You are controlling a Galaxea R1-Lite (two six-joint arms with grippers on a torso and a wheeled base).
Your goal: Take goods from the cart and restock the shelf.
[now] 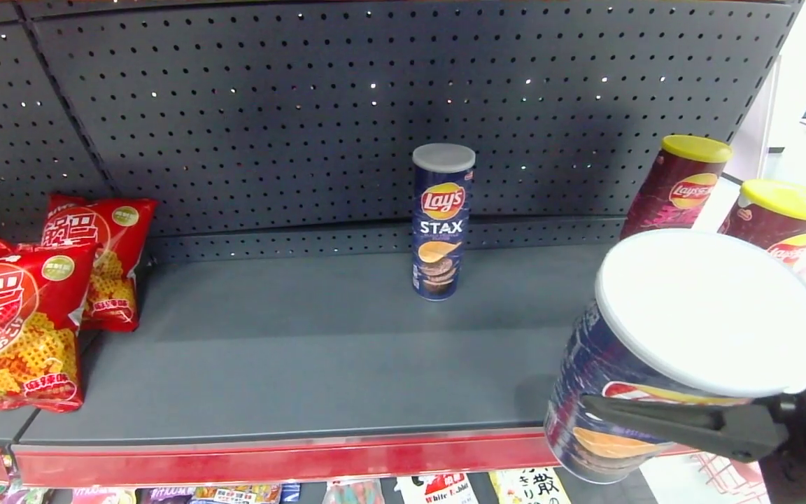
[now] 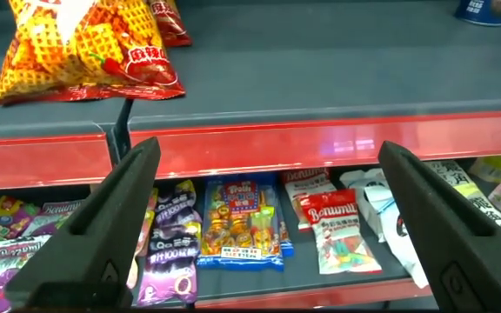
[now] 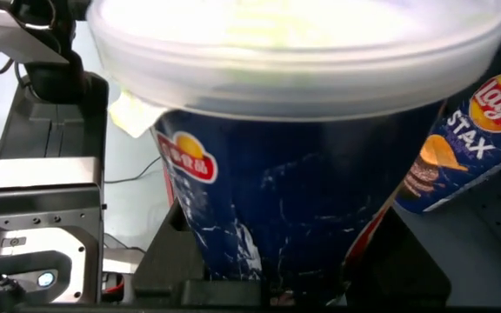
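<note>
The right gripper (image 1: 644, 420) is clamped on a dark blue cylindrical cardboard crisp can with a white plastic lid (image 1: 662, 350), one black finger lying across its lower wall. In the head view the can hangs tilted at 4 o'clock, in front of the shelf's red front edge strip (image 1: 270, 458). The left gripper (image 2: 268, 235) is spread wide with nothing between its fingers, facing colourful sweet packets on a lower shelf (image 2: 242, 230).

Every can has its lid on, so contents cannot be seen. A second dark blue can with a grey lid (image 1: 442, 224) stands upright just off centre toward 1 o'clock, close to the dark perforated metal back panel (image 1: 305, 105). Two maroon cans with yellow lids (image 1: 683, 185) (image 1: 777, 220) lean at 2 o'clock, their bases hidden. Two red crinkled snack bags (image 1: 18, 329) (image 1: 105, 259) sit at 9 o'clock.

The grey metal shelf board (image 1: 305, 350) lies bare between the bags and the upright can, and from that can forward to the red strip.
</note>
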